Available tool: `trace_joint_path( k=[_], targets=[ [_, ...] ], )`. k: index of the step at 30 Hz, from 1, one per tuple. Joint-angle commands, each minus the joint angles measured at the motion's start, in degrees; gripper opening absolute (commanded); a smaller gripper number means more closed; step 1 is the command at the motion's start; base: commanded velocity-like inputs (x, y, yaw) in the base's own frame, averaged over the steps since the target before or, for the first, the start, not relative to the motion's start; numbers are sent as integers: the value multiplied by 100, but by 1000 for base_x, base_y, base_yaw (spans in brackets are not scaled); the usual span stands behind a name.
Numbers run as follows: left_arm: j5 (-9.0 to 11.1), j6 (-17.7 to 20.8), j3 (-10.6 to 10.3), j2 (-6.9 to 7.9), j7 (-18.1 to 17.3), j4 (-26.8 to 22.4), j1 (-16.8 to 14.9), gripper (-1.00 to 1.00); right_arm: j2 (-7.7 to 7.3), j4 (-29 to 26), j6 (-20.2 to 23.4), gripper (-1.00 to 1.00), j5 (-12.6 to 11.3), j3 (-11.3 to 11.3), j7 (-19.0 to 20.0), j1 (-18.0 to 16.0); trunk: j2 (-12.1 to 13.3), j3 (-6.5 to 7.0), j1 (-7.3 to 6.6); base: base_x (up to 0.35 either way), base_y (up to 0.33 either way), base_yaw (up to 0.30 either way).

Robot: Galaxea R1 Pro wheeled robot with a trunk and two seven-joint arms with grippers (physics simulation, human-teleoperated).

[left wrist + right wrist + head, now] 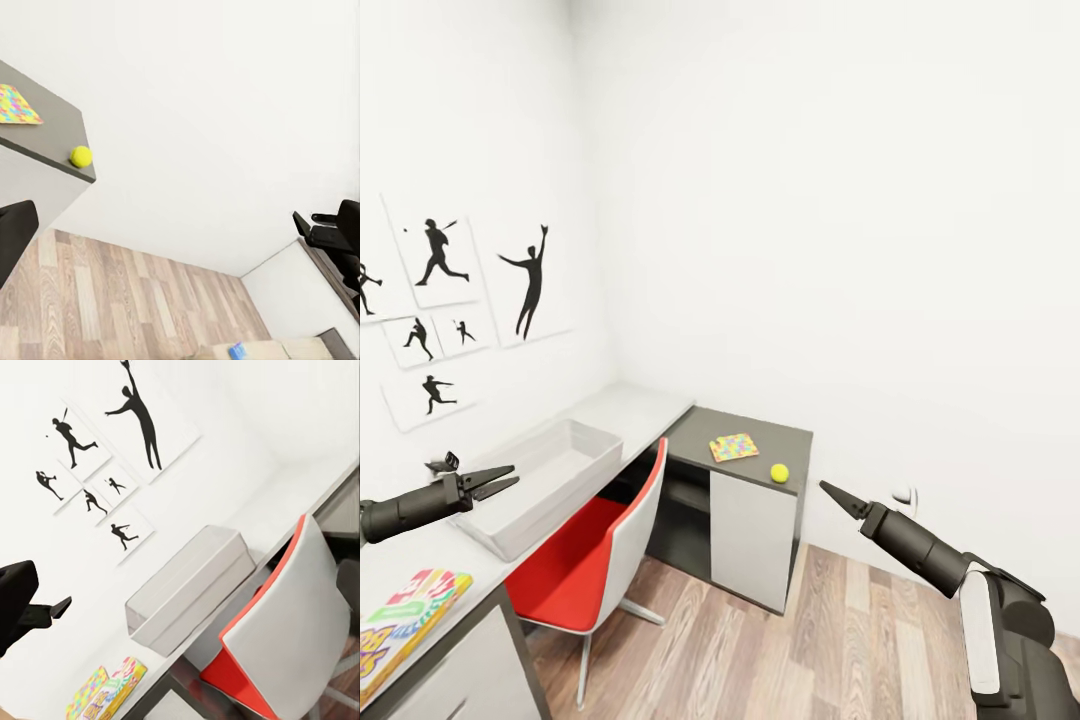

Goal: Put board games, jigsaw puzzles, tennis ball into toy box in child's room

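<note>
Left gripper (pixel 505 481), jaws slightly apart and empty, hovers beside the toy box (pixel 550 470) on the table (pixel 635 410). Right gripper (pixel 830 492), fingers apart, points toward the tennis ball (pixel 779 473) and jigsaw puzzle (pixel 734 447). A board game (pixel 405 620) lies nearer.

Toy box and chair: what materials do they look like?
Toy box: looks like matte light-grey plastic, going by its thin sloped walls and rounded rim. Chair: smooth white shell back, likely plastic; the red seat could be fabric or plastic, the render leaves it open.
</note>
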Motion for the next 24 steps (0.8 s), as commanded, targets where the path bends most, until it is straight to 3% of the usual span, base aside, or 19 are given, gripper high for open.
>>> trace_joint_path(
  k=[1,12,24],
  targets=[
    [6,61,-4,3,-20,0,1,100,6,2,29,100,-7,-10,16,-5,-4,3,2,0,94,-260],
    [6,58,-4,2,-20,0,1,100,-3,2,29,100,-24,-14,24,-5,-4,58,2,0,134,-259],
    [6,53,-4,4,-20,0,1,100,-3,2,29,100,-18,-15,21,-5,-4,118,2,0,22,-259]
  ],
)
